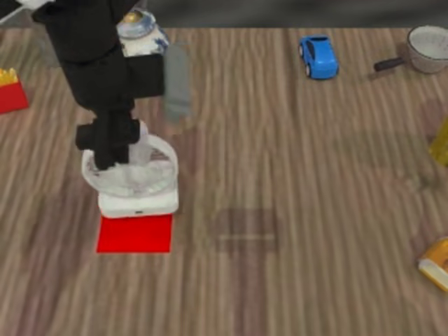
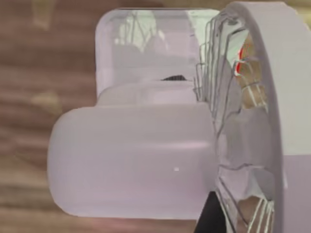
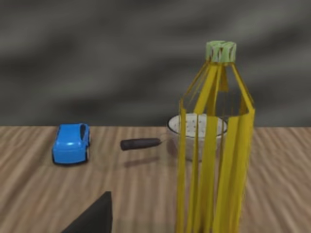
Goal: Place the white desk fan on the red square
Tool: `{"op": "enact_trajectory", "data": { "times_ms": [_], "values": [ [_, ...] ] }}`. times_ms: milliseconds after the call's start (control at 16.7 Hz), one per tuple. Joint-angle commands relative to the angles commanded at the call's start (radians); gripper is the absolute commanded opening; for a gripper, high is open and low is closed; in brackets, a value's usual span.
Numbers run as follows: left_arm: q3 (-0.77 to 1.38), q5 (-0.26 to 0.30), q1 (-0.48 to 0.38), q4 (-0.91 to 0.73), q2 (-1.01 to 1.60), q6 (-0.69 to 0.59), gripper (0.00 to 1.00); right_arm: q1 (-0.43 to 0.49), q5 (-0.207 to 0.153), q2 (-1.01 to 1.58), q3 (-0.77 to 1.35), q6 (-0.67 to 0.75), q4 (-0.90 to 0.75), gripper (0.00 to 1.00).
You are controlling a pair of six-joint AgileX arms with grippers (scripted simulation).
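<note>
Right up close in your left wrist view is the white desk fan, filling almost the whole picture with its round motor part and wire head. From above, your left end effector sits right on top of the fan's head, on the left side of the table. You cannot tell if its fingers are spread or squeezed on the fan, because the black arm hides them.

The fan stands at the far edge of the red square. Its white base covers that edge, and most of the red still shows in front of it. Whether the base touches the red patch or hangs just above it, you cannot tell.

Behind the left arm, a blue-and-white teapot peeks out at the far edge of the table. A red fries box with yellow sticks sits at the far left.

Your right arm is off to the right, well apart from the fan. Only a dark bit of its end effector shows in the right wrist view, so you cannot tell its fingers either. Near it stands a tall yellow wire bottle shape with a green top. Past that are a small pan with a dark handle and a blue toy car. An orange and white thing lies at the right edge.
</note>
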Motion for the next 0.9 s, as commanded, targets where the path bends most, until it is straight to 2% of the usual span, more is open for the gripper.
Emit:
{"op": "enact_trajectory", "data": {
  "times_ms": [240, 600, 900],
  "values": [
    [-0.110, 0.011, 0.053, 0.032, -0.069, 0.128, 0.00, 0.000, 0.000, 0.000, 0.000, 0.000, 0.000, 1.00],
    [-0.117, 0.010, 0.049, 0.035, -0.068, 0.134, 0.00, 0.000, 0.000, 0.000, 0.000, 0.000, 0.000, 1.00],
    [-0.219, 0.011, 0.054, 0.151, -0.061, 0.132, 0.00, 0.000, 0.000, 0.000, 0.000, 0.000, 0.000, 1.00]
  ]
}}
